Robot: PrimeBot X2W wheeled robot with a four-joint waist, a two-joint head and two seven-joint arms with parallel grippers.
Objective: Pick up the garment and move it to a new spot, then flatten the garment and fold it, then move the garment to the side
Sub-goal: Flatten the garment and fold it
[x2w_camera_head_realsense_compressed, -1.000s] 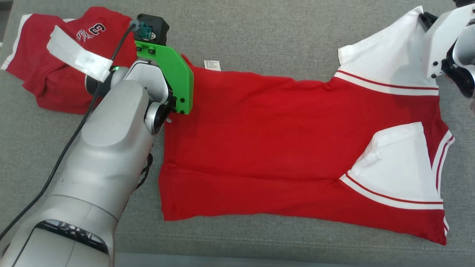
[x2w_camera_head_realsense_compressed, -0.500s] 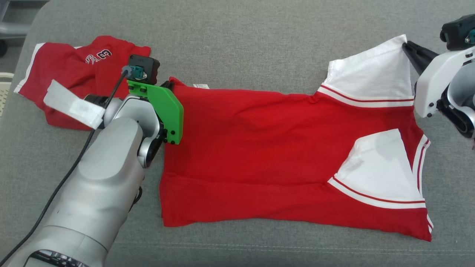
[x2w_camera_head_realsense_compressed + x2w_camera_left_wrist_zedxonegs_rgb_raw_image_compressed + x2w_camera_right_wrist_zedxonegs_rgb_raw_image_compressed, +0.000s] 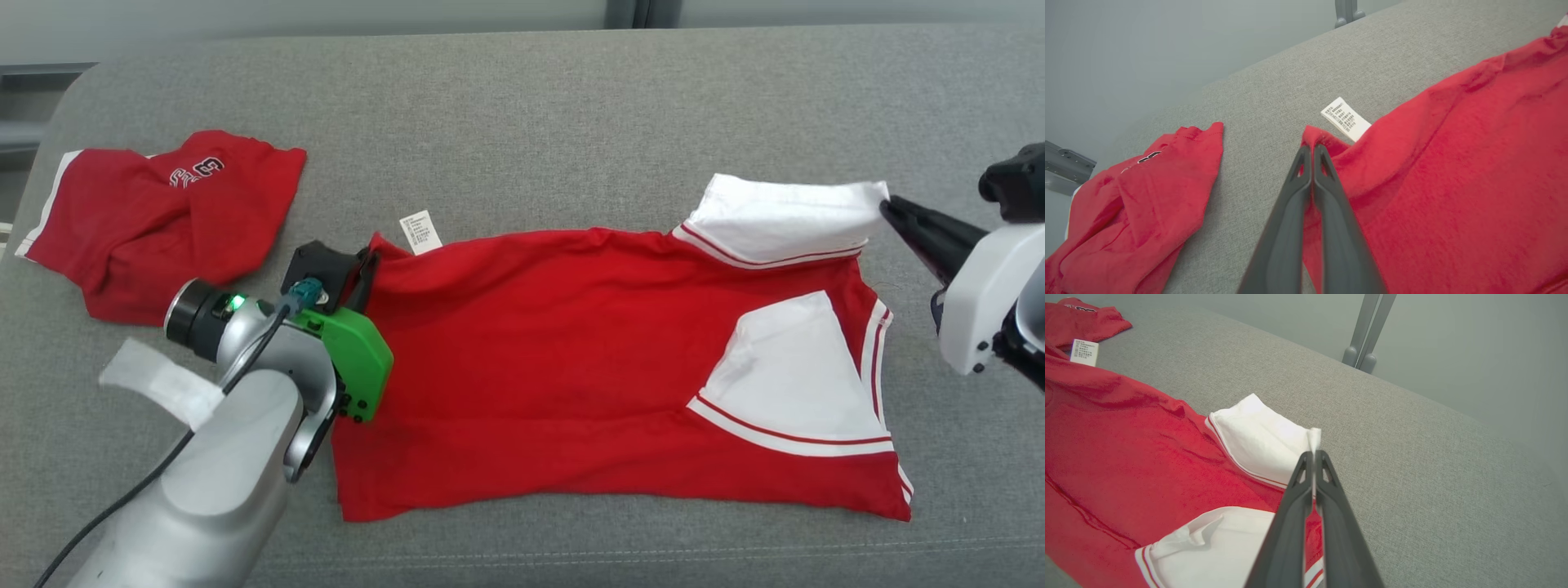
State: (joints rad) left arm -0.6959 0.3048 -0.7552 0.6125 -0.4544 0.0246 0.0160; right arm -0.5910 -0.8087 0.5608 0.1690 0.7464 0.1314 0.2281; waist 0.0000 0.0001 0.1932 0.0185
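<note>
Red garment (image 3: 571, 367) spread flat mid grey cushion (image 3: 522, 106). Left jaws clamped on hem corner, 10 o'clock; right jaws clamped on white sleeve (image 3: 784, 216) tip, 2 o'clock. Other red cloth (image 3: 163, 212) farther out, 10 o'clock.

Spread lengthwise on the upholstered surface (image 3: 522, 114): T-shirt (image 3: 571, 359), hem end to the left, sleeves to the right. Far sleeve (image 3: 784, 220) at the back right corner. Near sleeve (image 3: 792, 384) in front of it, folded in on top of the shirt body. Care label (image 3: 420, 230) at the back left corner, sticking out onto the surface just behind the hem. Left gripper (image 3: 1312, 151) pinched onto that same corner, just beside the label. Right gripper (image 3: 1314, 455) clamped on the right tip of the far sleeve. Crumpled garment (image 3: 155, 220) left of the T-shirt and farther back, apart from it. Beyond the surface's rear edge, metal post (image 3: 1367, 330).
</note>
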